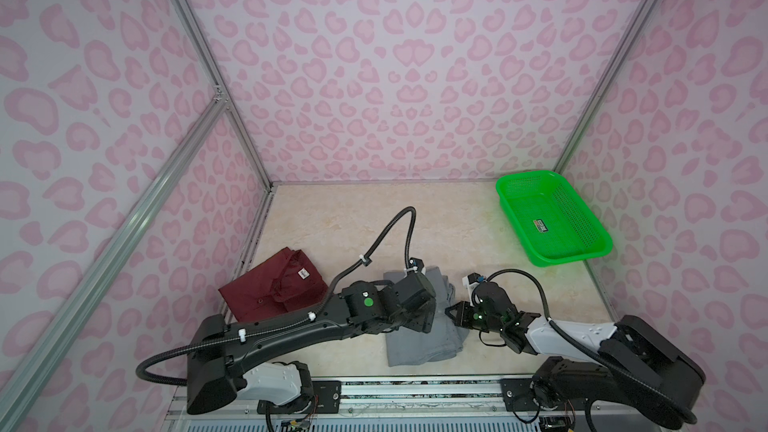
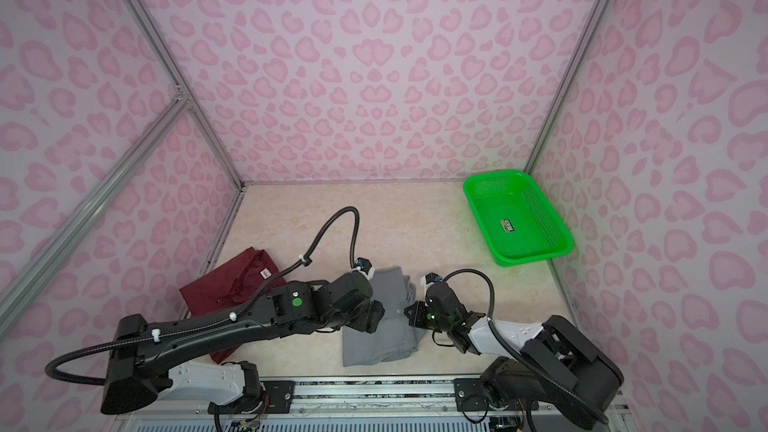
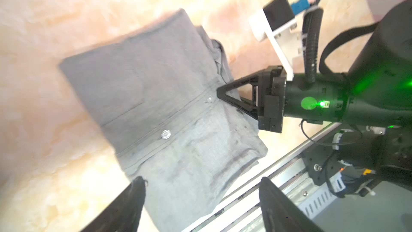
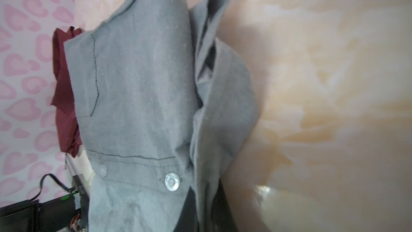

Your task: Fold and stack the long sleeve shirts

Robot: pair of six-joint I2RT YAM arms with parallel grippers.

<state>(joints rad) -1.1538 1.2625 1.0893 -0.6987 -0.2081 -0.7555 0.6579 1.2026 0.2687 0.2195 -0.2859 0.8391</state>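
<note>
The right tool (image 3: pixel 220 92) is clenched on the grey shirt (image 1: pixel 415 347), pinching its button placket just beside a button. The left tool (image 3: pixel 201 179) is released, its fingers (image 3: pixel 133 197) spread wide over the same shirt. The grey shirt lies folded on the tabletop (image 1: pixel 353 222) between the two arms. The maroon shirt (image 1: pixel 266 288) lies folded near it on the left. A green basket (image 1: pixel 569 257) sits well apart at the far right corner.
</note>
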